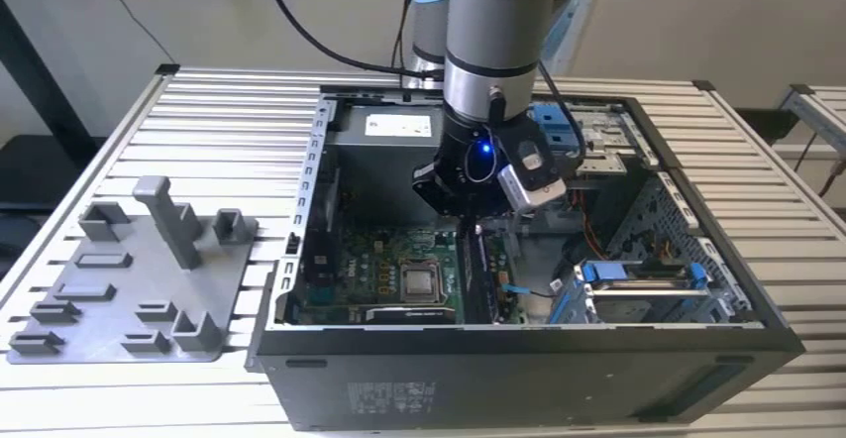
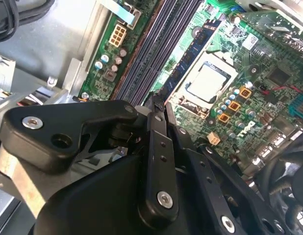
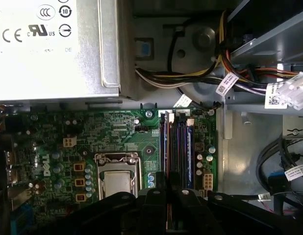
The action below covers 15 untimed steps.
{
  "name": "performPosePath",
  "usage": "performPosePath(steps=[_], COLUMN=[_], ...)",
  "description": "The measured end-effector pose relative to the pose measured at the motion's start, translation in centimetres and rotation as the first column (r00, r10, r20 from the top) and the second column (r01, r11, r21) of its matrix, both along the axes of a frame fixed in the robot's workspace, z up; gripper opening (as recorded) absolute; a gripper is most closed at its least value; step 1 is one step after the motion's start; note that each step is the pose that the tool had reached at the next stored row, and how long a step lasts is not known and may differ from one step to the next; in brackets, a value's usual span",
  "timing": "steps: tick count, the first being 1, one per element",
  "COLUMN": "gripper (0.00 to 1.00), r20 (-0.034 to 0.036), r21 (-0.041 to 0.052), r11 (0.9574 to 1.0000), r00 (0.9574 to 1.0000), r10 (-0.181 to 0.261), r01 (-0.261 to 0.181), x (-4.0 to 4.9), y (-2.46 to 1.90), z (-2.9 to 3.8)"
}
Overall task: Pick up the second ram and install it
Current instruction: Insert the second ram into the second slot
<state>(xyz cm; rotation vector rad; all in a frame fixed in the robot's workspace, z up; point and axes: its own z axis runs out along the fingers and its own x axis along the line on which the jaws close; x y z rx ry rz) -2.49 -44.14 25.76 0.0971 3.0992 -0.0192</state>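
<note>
From where I stand, in the exterior view, the arm reaches straight down into the open computer case (image 1: pixel 304 260). The claw (image 1: pixel 478 224) hangs low over the green main board (image 1: pixel 383 260), with the memory slots (image 1: pixel 492 279) directly beneath it. The grey plastic tray (image 1: pixel 133 289) lies on the table well apart from the claw, outside the case.

In the second wrist view, the claw (image 2: pixel 158 102) is drawn almost closed, its black fingers (image 2: pixel 164 142) meeting at the tips. The second ram (image 2: pixel 190 51), a slim bluish strip, runs away from those tips along the slots (image 2: pixel 146 54). It lies on the side of the claw where the processor socket (image 2: pixel 208 83) sits. I judge that the claw has this strip pinched by its edge, though the contact itself is partly hidden.

In the first wrist view, the claw (image 3: pixel 169 192) lines up with the second ram (image 3: pixel 166 147), which is seen edge-on in the row of slots (image 3: pixel 180 147). The power supply box (image 3: pixel 53 49) is just ahead of the claw.

To do this step well, I think the strip must stay parallel to its slot and upright. The push should go straight down and evenly on both ends, because a tilted board would jam against the slot walls or leave one end unlatched.
</note>
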Motion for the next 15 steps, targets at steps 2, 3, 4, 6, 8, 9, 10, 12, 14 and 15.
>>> performPosePath(steps=[2, 3, 4, 6, 8, 9, 10, 12, 14, 15], gripper=[0.14, 0.14, 0.14, 0.14, 0.14, 0.14, 0.14, 0.14, 0.14, 0.14], r20=[0.0000, 0.0000, 0.0000, 0.0000, 0.0000, 0.0000, -0.0001, -0.0001, -0.0001, 0.0000], r21=[0.0001, 0.0001, 0.0003, 0.0003, 0.0003, 0.0001, 0.0000, -0.0001, 0.0000, 0.0000], r11=[1.0000, 1.0000, 1.0000, 1.0000, 1.0000, 1.0000, 1.0000, 1.0000, 1.0000, 1.0000], r00=[1.0000, 1.0000, 1.0000, 1.0000, 1.0000, 1.0000, 1.0000, 1.0000, 1.0000, 1.0000], r10=[0.000, 0.000, 0.000, 0.000, 0.000, 0.000, 0.000, 0.000, 0.000, 0.000], r01=[0.000, 0.000, 0.000, 0.000, 0.000, 0.000, 0.000, 0.000, 0.000, 0.000], x=[0.00, 0.00, 0.00, 0.00, 0.00, 0.00, 0.00, 0.00, 0.07, 0.07], y=[0.00, 0.00, 0.00, 0.01, 0.00, 0.00, 0.00, 0.00, 0.00, 0.00], z=[0.00, -0.01, -0.04, -0.17, -0.34, -0.43, -0.45, -0.45, -0.59, -0.59])
